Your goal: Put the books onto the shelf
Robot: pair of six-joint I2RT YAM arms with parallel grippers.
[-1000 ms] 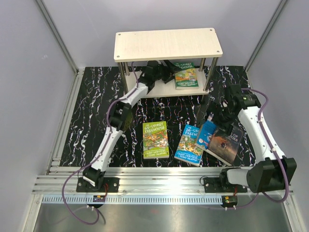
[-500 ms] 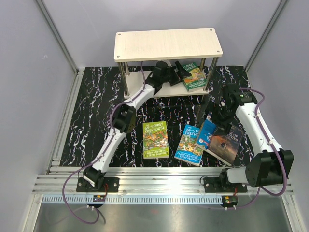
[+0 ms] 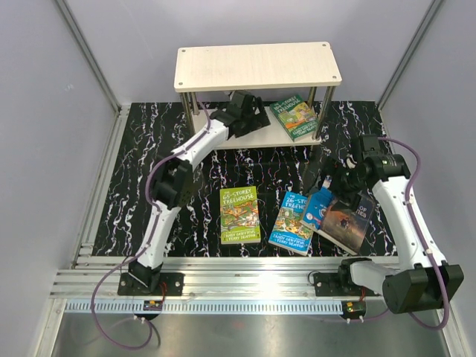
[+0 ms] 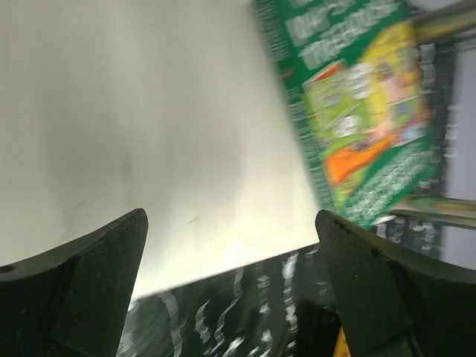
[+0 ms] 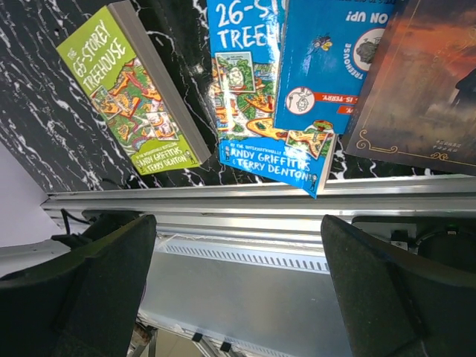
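The green book (image 5: 132, 100) reads "The 65-Storey Treehouse" and "Andy Griffiths", "Terry Denton". The blue book (image 5: 249, 111) shows "26-S", "Tree" and the same two names. The smaller blue cover (image 5: 331, 59) shows, upside down, "ON UP!".

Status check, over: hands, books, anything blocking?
Both hands open, empty: left hand at lower shelf, right hand over mat. One green book shelved; four books on mat. Nothing seen blocking.

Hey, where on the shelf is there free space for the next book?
The lower board is bare left of the green book lying at its right end, the only crowded spot; the open left gripper hangs over that bare stretch. The top board is wholly bare.
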